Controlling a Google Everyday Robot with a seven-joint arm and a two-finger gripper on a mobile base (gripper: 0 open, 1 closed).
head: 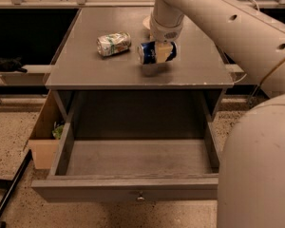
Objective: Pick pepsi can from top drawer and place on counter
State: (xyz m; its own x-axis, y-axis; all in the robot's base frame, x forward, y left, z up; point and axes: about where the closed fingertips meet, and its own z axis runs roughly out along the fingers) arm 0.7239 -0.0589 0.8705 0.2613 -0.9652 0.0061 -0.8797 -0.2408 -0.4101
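Two cans are at the counter: the gripper is releasing the pepsi can sideways just above its middle, and a silver-and-green can lies on its side on the surface just beside it. Below, the top drawer stands pulled open.
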